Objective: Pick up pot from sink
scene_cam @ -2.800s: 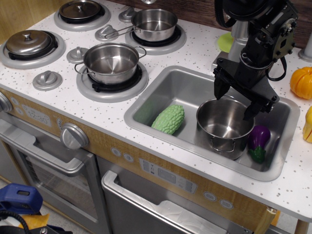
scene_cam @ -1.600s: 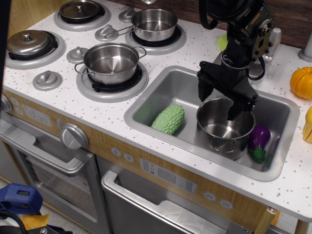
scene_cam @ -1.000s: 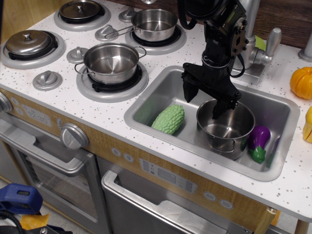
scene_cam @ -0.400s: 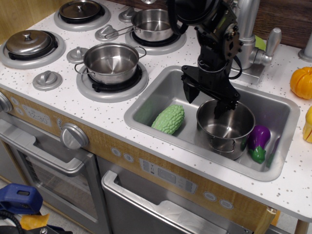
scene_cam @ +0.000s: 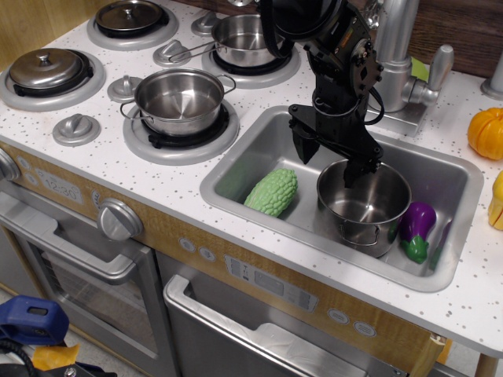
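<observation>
The pot [scene_cam: 365, 206] is a shiny straight-walled steel pot with small wire loop handles, standing upright in the right half of the sink [scene_cam: 262, 146]. My gripper [scene_cam: 328, 161] is open and low over the pot's back-left rim. One finger [scene_cam: 302, 148] hangs outside the pot on its left. The other finger [scene_cam: 353, 172] reaches down just inside the rim. The pot rests on the sink floor.
A green bumpy gourd [scene_cam: 272, 192] lies left of the pot, a purple eggplant [scene_cam: 416, 224] to its right. The faucet [scene_cam: 397, 47] rises behind the sink. A flared-rim pot [scene_cam: 179, 98], a saucepan [scene_cam: 247, 39] and two lidded pots [scene_cam: 47, 69] sit on burners. A pumpkin [scene_cam: 486, 132] sits far right.
The arm has swung left across the sink, from over the pot's back-right rim to its back-left rim, and turned slightly. The pot, gourd and eggplant have not moved.
</observation>
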`<move>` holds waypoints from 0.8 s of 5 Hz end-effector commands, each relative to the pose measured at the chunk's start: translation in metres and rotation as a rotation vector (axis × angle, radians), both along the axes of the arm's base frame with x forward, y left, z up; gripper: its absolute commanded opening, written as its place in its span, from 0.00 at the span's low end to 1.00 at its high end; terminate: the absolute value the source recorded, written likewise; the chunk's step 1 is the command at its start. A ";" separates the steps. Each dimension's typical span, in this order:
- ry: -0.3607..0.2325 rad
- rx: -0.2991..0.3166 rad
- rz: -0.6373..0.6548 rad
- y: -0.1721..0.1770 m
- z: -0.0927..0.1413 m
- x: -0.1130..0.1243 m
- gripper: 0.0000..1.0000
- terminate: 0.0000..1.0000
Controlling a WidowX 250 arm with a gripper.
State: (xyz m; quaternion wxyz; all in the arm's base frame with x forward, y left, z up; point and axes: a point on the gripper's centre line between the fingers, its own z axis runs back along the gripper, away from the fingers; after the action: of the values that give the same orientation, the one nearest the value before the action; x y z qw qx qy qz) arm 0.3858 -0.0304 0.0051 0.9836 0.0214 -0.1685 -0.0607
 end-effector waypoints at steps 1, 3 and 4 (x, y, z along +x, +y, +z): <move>-0.028 -0.014 0.005 0.002 0.002 0.004 1.00 0.00; -0.001 -0.028 0.015 0.007 -0.008 0.006 1.00 0.00; 0.001 -0.029 0.034 0.007 -0.013 0.007 0.00 0.00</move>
State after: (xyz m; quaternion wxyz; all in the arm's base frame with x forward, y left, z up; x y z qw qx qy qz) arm 0.3826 -0.0257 -0.0234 0.9891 0.0068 -0.1412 -0.0402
